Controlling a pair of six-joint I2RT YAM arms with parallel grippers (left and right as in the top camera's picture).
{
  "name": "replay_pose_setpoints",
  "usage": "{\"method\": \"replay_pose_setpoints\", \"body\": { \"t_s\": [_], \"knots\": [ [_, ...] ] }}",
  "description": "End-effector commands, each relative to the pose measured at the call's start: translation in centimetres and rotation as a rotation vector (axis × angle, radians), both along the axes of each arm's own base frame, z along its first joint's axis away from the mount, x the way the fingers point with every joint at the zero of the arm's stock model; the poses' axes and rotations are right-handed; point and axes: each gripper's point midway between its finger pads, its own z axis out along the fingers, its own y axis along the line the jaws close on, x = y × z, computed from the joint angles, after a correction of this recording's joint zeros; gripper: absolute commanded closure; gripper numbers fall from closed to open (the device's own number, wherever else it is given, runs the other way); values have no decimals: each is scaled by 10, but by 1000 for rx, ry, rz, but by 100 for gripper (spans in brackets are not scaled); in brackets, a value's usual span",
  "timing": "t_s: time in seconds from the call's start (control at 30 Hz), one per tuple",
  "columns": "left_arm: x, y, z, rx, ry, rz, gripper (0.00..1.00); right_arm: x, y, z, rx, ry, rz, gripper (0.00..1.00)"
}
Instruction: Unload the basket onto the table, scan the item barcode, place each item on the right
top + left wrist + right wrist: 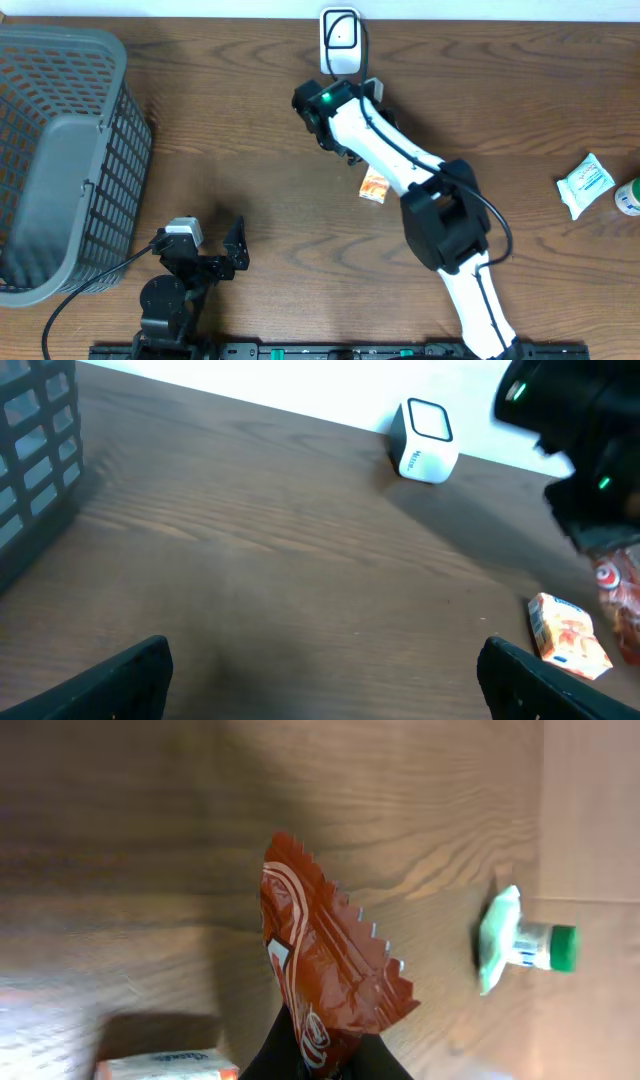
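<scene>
You've got a table (220, 130) of brown wood grain, smooth, low sheen. The basket (70, 150) is grey matt plastic lattice, the scanner (341, 42) white glossy plastic. The wrapper (320, 960) is glossy red-brown film with a crimped, serrated edge. The small box (568, 635) looks like printed card.

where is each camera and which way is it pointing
Overhead: above the table, looking straight down; left arm, right arm, basket, scanner show.
Left wrist: low over the table, facing the scanner; its open fingers frame the bottom.
Right wrist: looks down past its shut fingers at the held red wrapper.
Shared: orange packet appears in all three.
</scene>
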Motion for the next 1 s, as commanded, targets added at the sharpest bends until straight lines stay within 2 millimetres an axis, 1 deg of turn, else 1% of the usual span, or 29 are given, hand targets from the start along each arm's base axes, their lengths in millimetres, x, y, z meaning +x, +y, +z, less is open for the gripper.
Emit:
{"method": "replay_pose_setpoints", "body": {
  "t_s": [0.0, 0.13, 0.3, 0.33, 0.4, 0.5, 0.67, 0.7, 0.73, 0.77, 0.8, 0.87, 0.97],
  "knots": [
    [-2, -1, -12, -8, 38, -7, 2, -4, 8, -3, -90, 35, 77, 98],
    [-2, -1, -12, -8, 38, -7, 2, -13, 19, -4, -95, 59, 104, 98],
    [-2, -1, -12, -8, 38, -8, 2, -26, 35, -13, -37, 105, 116, 91],
    [-2, -1, -12, -8, 38, -7, 2, -28, 38, -15, -22, 116, 116, 89],
    [-2, -1, -12, -8, 38, -7, 2, -35, 44, -21, 10, 144, 117, 80],
    [-2, -1, -12, -8, 38, -7, 2, -42, 51, -24, 26, 175, 129, 63],
    [-2, -1, -12, -8, 38, -7, 2, -56, 63, -28, 48, 218, 150, 59],
    [-2, -1, -12, -8, 38, -7, 2, -58, 66, -28, 52, 222, 156, 57],
    [-2, -1, -12, -8, 38, -8, 2, -61, 69, -29, 57, 228, 162, 53],
    [-2, -1, -12, -8, 38, -7, 2, -63, 72, -30, 64, 234, 164, 47],
    [-2, -1, -12, -8, 38, -7, 2, -66, 75, -32, 78, 245, 164, 43],
    [-2, -1, -12, -8, 38, -7, 2, -77, 81, -38, 128, 297, 149, 39],
    [-2, -1, -12, -8, 38, -7, 2, -78, 75, -38, 146, 322, 122, 37]
  ]
}}
